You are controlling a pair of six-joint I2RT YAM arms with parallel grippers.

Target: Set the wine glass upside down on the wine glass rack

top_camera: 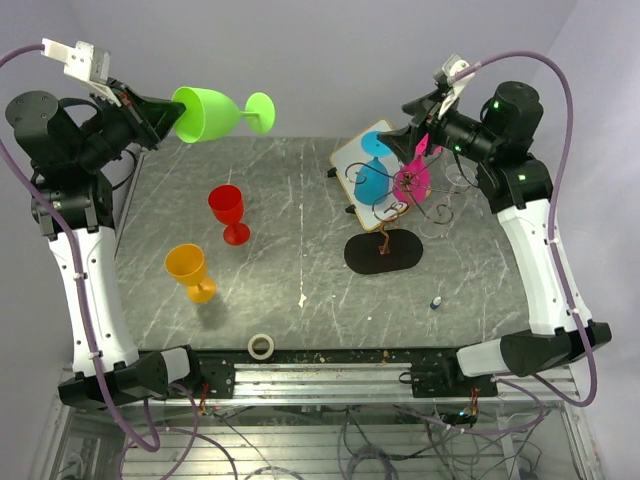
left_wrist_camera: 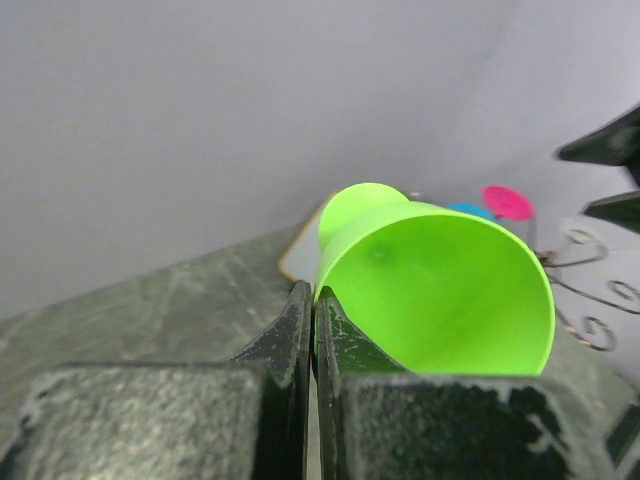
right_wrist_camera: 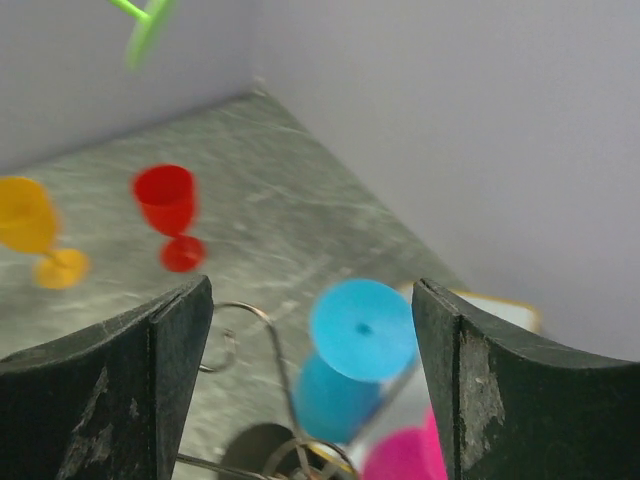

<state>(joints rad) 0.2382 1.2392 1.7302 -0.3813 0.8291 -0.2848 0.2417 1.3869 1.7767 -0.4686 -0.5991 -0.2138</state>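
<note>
Marble table (top_camera: pixel 300 200) | green wine glass (top_camera: pixel 205 112) sideways aloft | rim pinched by left fingers (left_wrist_camera: pixel 292 335)

Reading no text, label, brand, number or sign anywhere in the three views. Seeing only a tiny white and blue object (top_camera: pixel 437 301) lying at the lower right of the overhead view, too small for any marking on it to be made out.
</note>
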